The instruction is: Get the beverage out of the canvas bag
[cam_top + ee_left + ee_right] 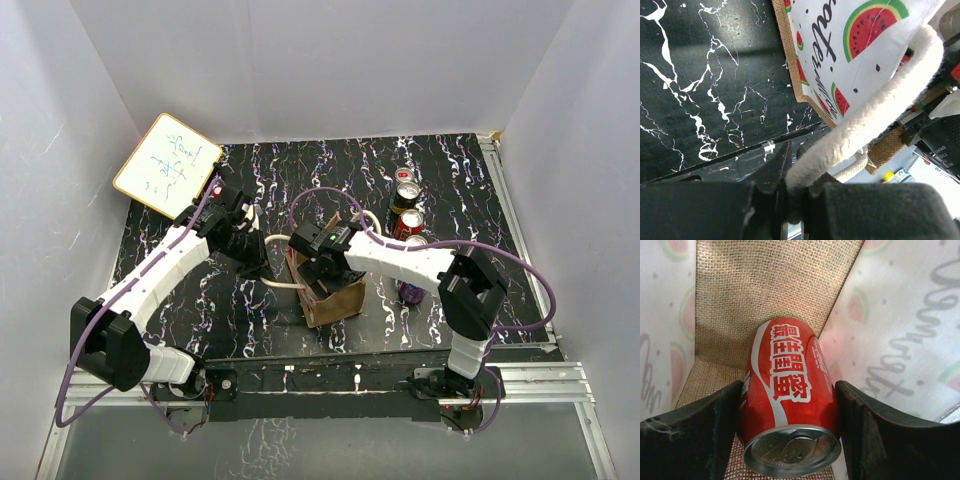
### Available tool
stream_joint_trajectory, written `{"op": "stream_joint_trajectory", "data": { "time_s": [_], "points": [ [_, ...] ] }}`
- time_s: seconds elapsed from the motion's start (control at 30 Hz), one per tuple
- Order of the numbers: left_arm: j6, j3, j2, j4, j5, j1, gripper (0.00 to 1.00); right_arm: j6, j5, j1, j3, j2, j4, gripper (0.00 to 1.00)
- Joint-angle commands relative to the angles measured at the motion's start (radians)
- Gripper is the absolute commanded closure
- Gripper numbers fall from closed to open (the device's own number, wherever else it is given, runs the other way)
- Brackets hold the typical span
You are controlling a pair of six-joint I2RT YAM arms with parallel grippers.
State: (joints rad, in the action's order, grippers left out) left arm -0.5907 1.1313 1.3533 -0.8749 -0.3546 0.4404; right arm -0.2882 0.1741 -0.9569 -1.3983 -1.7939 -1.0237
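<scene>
My right pincer (pixel 788 400) is down inside the canvas bag (pixel 765 285), closing on the red can (pixel 790 365), which sits wholly within the bag. My left pincer (pixel 790 200) pinches the bag's rope handle (pixel 875 115). The grasp is nearly made; the lift out remains.

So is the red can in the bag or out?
In. The right wrist view shows the red can between burlap and printed walls of the canvas bag, the right gripper closing on it.
</scene>
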Motion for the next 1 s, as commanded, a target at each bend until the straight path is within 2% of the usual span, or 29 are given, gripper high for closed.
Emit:
{"op": "stream_joint_trajectory", "data": {
  "time_s": [0.0, 0.2, 0.3, 0.47, 0.7, 0.97],
  "points": [
    [0.011, -0.011, -0.021, -0.022, 0.009, -0.005, 1.00, 0.008, -0.005, -0.014, -0.020, -0.017, -0.016, 0.32],
    [0.000, -0.004, -0.010, -0.009, 0.011, -0.005, 1.00, 0.019, -0.008, -0.014, -0.091, -0.012, -0.030, 0.58],
    [-0.006, 0.020, 0.004, -0.014, 0.006, -0.005, 1.00, 0.014, -0.017, -0.014, -0.157, -0.001, -0.044, 0.66],
    [0.006, 0.016, 0.004, -0.018, 0.010, -0.005, 1.00, -0.032, -0.046, -0.014, -0.224, 0.041, -0.009, 0.74],
    [-0.017, 0.000, -0.012, -0.008, 0.012, -0.004, 1.00, -0.096, -0.112, -0.012, -0.158, 0.158, 0.117, 0.80],
    [-0.027, 0.003, -0.019, -0.001, 0.016, -0.005, 1.00, -0.125, -0.093, -0.012, -0.251, 0.176, 0.094, 0.89]
  ]
}}
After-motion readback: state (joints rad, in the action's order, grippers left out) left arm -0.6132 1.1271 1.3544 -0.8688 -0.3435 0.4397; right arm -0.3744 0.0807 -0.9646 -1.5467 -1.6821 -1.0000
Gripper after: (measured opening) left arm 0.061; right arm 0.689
